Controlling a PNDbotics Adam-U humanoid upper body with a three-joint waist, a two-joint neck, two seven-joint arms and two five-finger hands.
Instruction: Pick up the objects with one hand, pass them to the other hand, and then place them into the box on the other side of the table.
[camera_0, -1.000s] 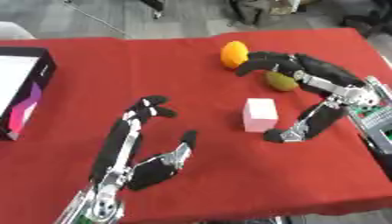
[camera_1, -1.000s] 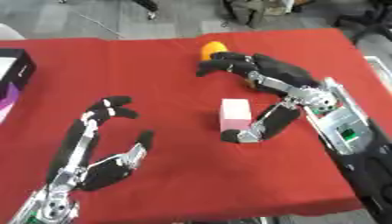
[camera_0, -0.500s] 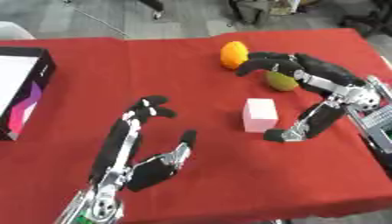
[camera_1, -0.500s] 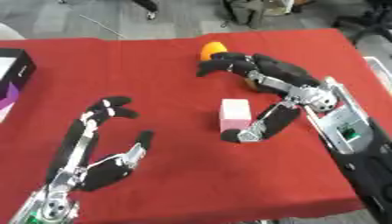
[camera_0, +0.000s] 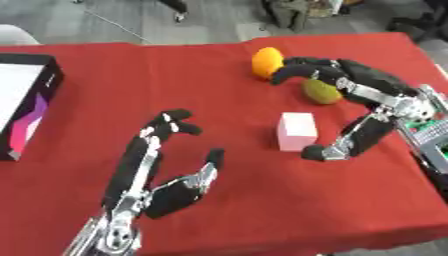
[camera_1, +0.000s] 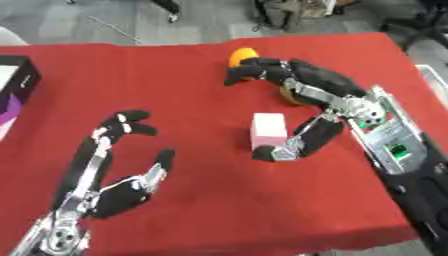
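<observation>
Right robot hand arches wide over the pink block, nothing gripped: the pick-up step, calling next for closing round that block

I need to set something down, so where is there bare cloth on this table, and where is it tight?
Bare cloth lies between the black box and the left hand, and along the near edge under the right hand. It is crowded around the pink block, orange fruit and green fruit.

Red tablecloth, pink block, orange fruit, olive-green fruit, black-and-purple box.
</observation>
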